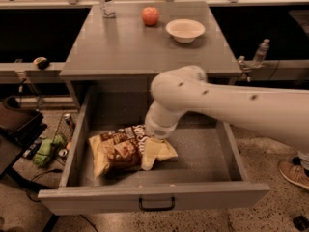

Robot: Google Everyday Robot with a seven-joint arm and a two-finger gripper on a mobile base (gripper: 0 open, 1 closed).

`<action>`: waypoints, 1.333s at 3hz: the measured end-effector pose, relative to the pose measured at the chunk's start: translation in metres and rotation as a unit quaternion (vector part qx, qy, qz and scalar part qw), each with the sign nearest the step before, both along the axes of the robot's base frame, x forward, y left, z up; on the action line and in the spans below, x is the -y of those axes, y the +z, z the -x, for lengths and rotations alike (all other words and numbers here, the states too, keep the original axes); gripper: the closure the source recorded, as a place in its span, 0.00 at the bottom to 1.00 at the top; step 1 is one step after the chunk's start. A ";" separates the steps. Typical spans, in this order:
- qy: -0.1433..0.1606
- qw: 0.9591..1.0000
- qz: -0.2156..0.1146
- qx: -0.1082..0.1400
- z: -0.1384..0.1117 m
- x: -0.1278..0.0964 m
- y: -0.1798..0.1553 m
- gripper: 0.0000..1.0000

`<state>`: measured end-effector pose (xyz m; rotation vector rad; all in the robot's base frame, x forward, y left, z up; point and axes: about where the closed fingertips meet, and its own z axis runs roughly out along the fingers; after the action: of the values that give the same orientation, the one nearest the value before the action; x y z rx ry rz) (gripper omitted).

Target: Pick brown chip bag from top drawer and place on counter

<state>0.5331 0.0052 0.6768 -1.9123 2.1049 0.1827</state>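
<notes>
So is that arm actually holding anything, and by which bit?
Nothing yet. The gripper is down at the pale right-hand end of the brown chip bag, which lies in the open top drawer; its jaws are still open.
</notes>
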 end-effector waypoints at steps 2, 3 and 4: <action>0.023 0.999 0.006 -0.037 0.005 -0.066 -0.065 0.43; 0.023 0.999 0.006 -0.036 0.005 -0.066 -0.060 0.66; 0.023 0.999 0.006 -0.036 0.005 -0.066 -0.054 0.89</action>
<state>0.5280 0.0709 0.6228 -1.9915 2.1134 0.2535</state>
